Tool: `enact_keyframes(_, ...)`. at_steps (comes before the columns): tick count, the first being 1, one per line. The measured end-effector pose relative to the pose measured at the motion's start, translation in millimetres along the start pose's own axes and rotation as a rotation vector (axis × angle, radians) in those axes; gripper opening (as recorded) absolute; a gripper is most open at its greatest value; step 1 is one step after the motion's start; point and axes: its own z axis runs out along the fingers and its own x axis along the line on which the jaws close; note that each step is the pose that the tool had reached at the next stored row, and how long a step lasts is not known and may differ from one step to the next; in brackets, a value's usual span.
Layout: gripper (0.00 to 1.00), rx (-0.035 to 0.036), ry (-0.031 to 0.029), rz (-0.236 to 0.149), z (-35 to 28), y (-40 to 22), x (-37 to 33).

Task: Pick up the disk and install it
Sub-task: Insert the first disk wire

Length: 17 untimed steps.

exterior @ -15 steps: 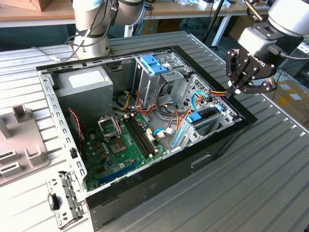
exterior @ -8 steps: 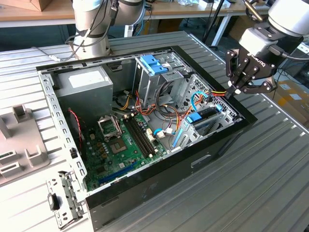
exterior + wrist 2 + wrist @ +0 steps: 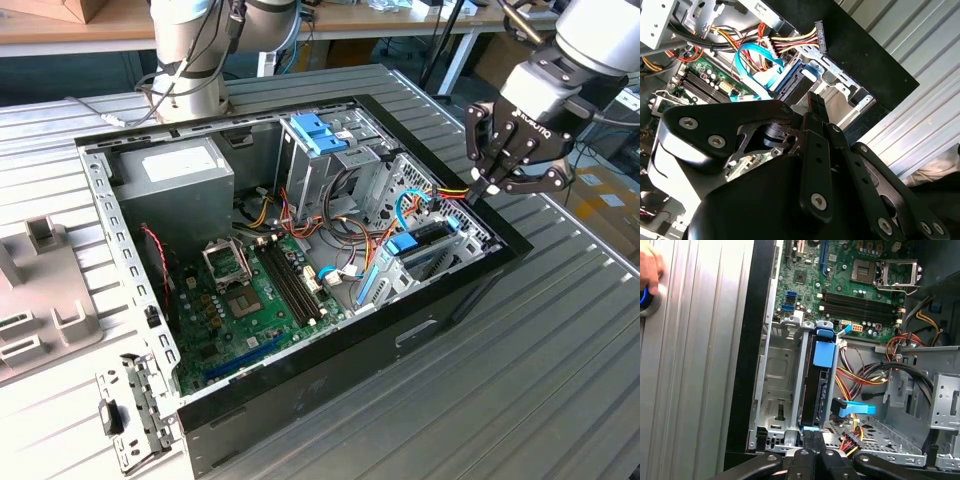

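The disk (image 3: 816, 390) stands on edge in a slot of the metal bay (image 3: 777, 375) at the case's corner, its blue rail tab (image 3: 823, 353) on the end. In the exterior view the disk (image 3: 428, 240) sits low in that bay at the exterior view's right of the case. My gripper (image 3: 488, 186) hovers just above and outside the bay, beside the case's black rim. Its fingers (image 3: 807, 440) are pressed together with nothing between them, close to the disk's near end but apart from it. In the second wrist view the gripper (image 3: 814, 100) points at the disk (image 3: 792, 82).
The open computer case (image 3: 300, 400) lies on a ribbed metal table. Inside are a green motherboard (image 3: 250, 290), a grey power-supply box (image 3: 175, 178), a cage with blue clips (image 3: 325, 135) and loose cables (image 3: 440, 190). A person's hand (image 3: 647, 262) rests on the table.
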Motion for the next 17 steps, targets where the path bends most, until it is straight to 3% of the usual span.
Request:
enact_keyframes(13,0.11,-0.0078,-0.0020,-0.106,0.0,0.0,0.0)
enact_keyframes(17,0.11,-0.0117,-0.0031,-0.159,0.0,0.0,0.0)
